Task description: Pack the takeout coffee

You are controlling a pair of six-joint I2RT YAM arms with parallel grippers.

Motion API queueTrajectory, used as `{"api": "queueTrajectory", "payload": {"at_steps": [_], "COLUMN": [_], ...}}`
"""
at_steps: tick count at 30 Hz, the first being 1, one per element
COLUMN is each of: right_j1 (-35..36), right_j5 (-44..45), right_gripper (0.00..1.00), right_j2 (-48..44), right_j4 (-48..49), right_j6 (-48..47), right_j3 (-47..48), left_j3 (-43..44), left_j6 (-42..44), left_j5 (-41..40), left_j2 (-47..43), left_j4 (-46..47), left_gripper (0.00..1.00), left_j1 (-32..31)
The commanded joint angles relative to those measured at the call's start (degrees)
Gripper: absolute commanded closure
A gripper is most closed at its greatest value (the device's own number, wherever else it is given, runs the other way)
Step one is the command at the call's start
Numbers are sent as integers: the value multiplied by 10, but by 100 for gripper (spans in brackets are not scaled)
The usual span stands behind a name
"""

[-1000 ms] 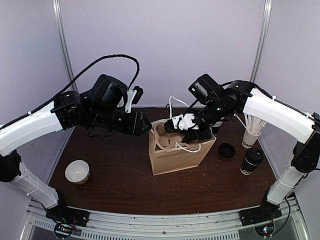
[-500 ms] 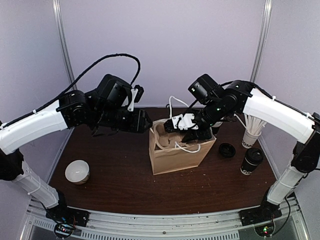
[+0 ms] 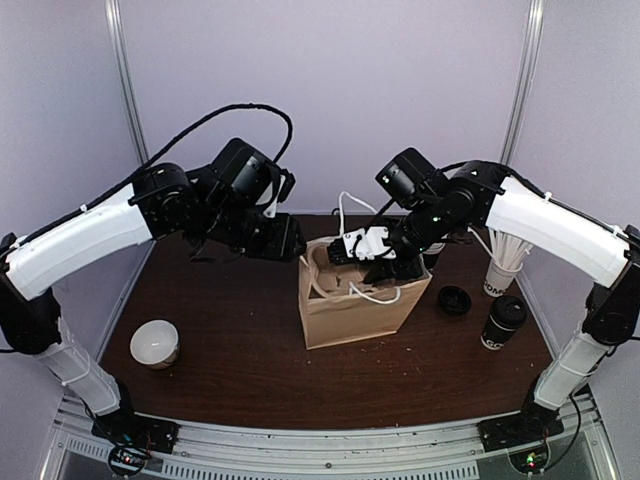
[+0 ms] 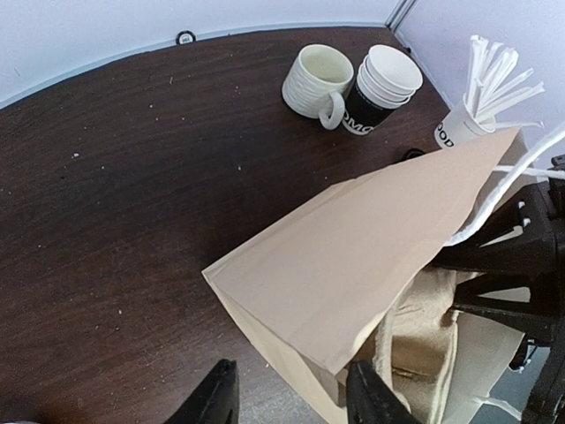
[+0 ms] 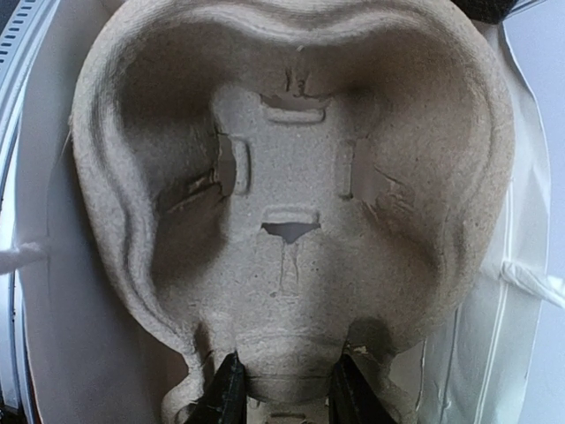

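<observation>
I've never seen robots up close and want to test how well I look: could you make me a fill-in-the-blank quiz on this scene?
The right arm's fingers grip a pulp cup carrier inside the paper ____.
The takeout coffee stands on the ____, outside it.
One paper cup holds ____ sticks.
Missing words: bag; table; white.

You have a dull, speckled wood-grain tabletop [image 4: 115, 177], a smooth matt brown paper bag [image 4: 353, 265], a rough, fibrous pulp tray [image 5: 291, 177], a ribbed, faintly glossy white mug [image 4: 313, 79], and the takeout coffee [image 3: 503, 322] of paper and black plastic.
</observation>
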Motion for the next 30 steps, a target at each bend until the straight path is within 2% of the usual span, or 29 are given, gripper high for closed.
{"api": "queueTrajectory", "payload": {"at_steps": [1, 8, 14, 20, 30], "right_j1": [4, 4, 6, 14, 14], "right_j5": [27, 33, 56, 68, 73], "right_gripper": [78, 78, 78, 78, 78], "right_j2": [-15, -15, -14, 8, 57], "right_j4": [-8, -16, -26, -39, -45], "right_j6": [3, 1, -15, -29, -29], "right_j3": [7, 9, 12, 15, 39], "left_j3": [51, 99, 136, 134, 62], "left_j6": [28, 67, 98, 123, 176], "left_j5": [8, 53, 63, 76, 29], "left_j2": [21, 54, 72, 43, -68], "left_j4": [-90, -163, -182, -106, -2], "left_gripper": [58, 60, 62, 56, 48], "left_j1": [11, 27, 27, 27, 42]}}
